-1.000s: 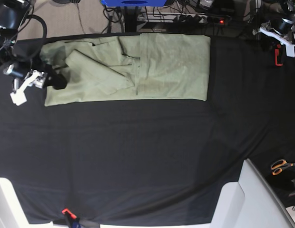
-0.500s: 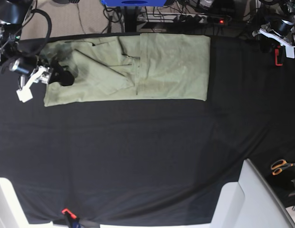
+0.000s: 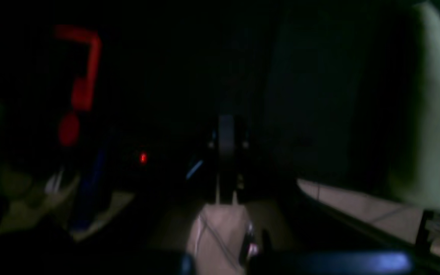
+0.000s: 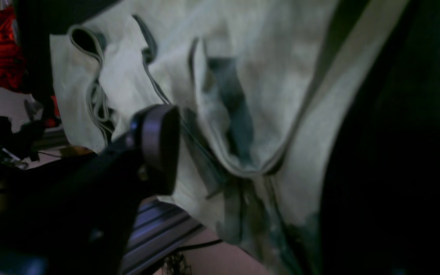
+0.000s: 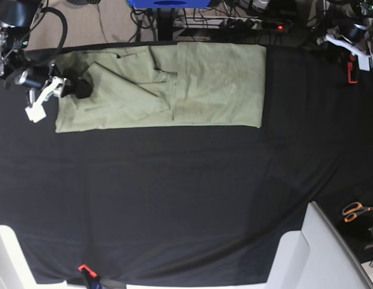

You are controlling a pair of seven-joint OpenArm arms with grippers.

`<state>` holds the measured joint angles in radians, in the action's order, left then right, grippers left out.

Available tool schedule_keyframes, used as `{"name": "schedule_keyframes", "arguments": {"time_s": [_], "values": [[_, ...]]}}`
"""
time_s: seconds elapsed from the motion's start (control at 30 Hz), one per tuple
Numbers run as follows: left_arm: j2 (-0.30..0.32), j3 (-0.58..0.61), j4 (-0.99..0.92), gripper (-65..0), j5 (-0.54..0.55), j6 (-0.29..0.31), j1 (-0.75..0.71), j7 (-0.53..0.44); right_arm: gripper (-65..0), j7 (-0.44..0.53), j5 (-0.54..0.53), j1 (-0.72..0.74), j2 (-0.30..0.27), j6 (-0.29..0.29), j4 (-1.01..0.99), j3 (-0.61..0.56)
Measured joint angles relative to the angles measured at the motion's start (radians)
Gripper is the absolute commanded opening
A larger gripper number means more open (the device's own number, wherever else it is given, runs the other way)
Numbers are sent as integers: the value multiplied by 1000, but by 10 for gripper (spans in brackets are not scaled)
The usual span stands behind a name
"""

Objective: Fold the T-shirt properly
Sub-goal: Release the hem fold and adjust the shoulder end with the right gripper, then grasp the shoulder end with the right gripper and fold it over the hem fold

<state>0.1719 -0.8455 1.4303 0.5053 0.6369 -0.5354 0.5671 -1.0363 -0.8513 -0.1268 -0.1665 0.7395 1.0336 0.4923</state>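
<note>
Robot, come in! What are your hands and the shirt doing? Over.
Right gripper over shirt's end, grip unclear. Left gripper parked far off. Shirt partly folded, flat. Nothing blocking.

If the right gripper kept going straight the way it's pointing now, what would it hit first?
Most likely the T-shirt. In the base view the right gripper sits at the shirt's left end, pointing across it toward the folded sleeve layers. How high it is above the fabric is unclear, so contact is probable, not certain.

No readable text, label or number shows anywhere.
</note>
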Motion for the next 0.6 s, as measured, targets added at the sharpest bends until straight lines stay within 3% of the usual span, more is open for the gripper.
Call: {"name": "schedule_keyframes", "arguments": {"time_s": [0.17, 0.6], "values": [[0, 0, 1, -650, 4, 0, 4, -3, -650, -29, 35, -5, 2, -24, -8, -4], [0, 0, 1, -650, 4, 0, 3, -2, -645, -83, 97, 52, -30, -16, -20, -6]]}}
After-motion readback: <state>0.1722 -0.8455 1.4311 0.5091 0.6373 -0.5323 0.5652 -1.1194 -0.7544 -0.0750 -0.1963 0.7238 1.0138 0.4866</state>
